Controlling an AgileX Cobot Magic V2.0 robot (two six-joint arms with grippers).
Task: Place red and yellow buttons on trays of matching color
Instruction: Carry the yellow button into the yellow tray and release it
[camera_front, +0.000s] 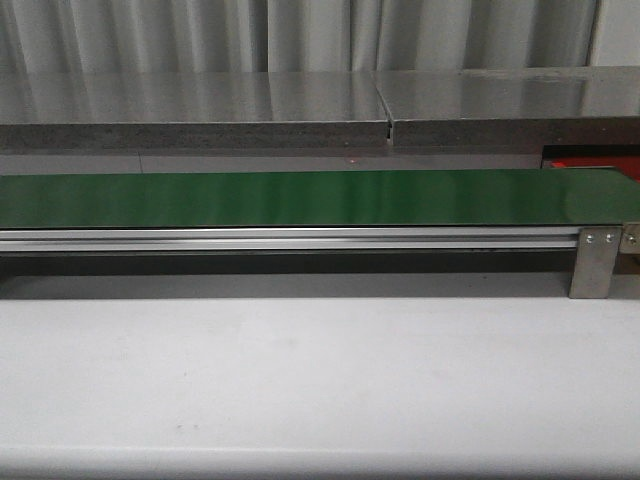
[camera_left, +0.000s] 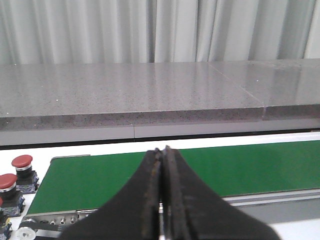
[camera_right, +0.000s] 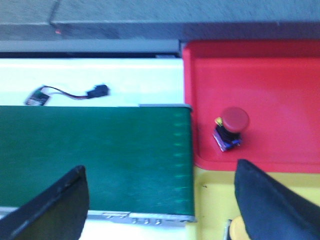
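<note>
In the right wrist view a red button (camera_right: 234, 121) with a dark base stands on the red tray (camera_right: 280, 75), near its front edge. The yellow tray (camera_right: 212, 205) adjoins the red one, and part of a yellow button (camera_right: 234, 232) shows on it beside my right finger. My right gripper (camera_right: 160, 167) is open and holds nothing, hovering over the end of the green belt (camera_right: 100, 155). My left gripper (camera_left: 161, 149) is shut with nothing in it, above the belt's other end. Two red buttons (camera_left: 22, 161) (camera_left: 7, 181) stand beside that end. Neither gripper shows in the front view.
The long green belt (camera_front: 300, 197) runs across the table on a metal rail with a grey bracket (camera_front: 596, 262). A grey stone ledge (camera_front: 300, 105) lies behind it. A corner of the red tray (camera_front: 600, 163) shows far right. A small wired part (camera_right: 70, 94) lies behind the belt.
</note>
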